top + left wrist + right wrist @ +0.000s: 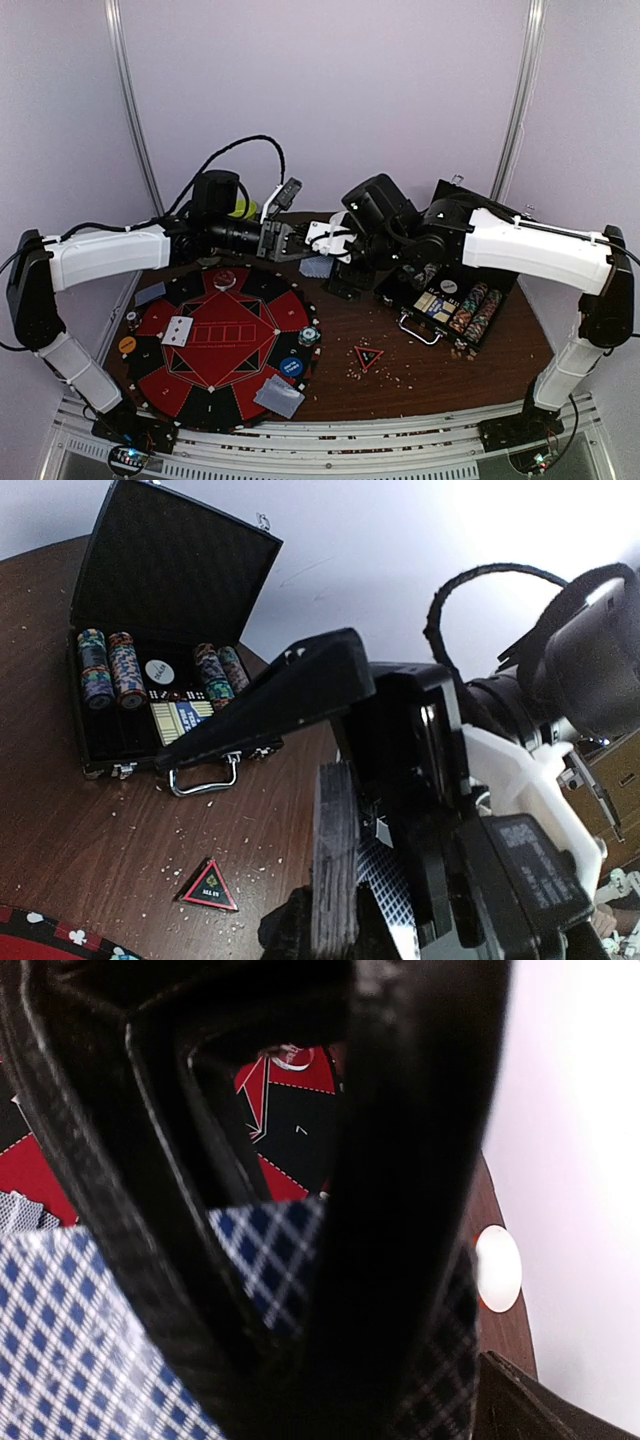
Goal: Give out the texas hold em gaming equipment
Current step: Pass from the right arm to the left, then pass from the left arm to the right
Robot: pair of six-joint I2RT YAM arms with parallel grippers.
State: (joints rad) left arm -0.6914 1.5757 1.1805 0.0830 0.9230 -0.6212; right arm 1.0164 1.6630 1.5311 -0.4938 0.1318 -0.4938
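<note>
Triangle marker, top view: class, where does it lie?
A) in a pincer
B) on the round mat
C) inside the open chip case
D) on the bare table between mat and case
D: the triangle marker lies on the brown table, right of the round mat and in front of the open chip case, touching neither.
</note>
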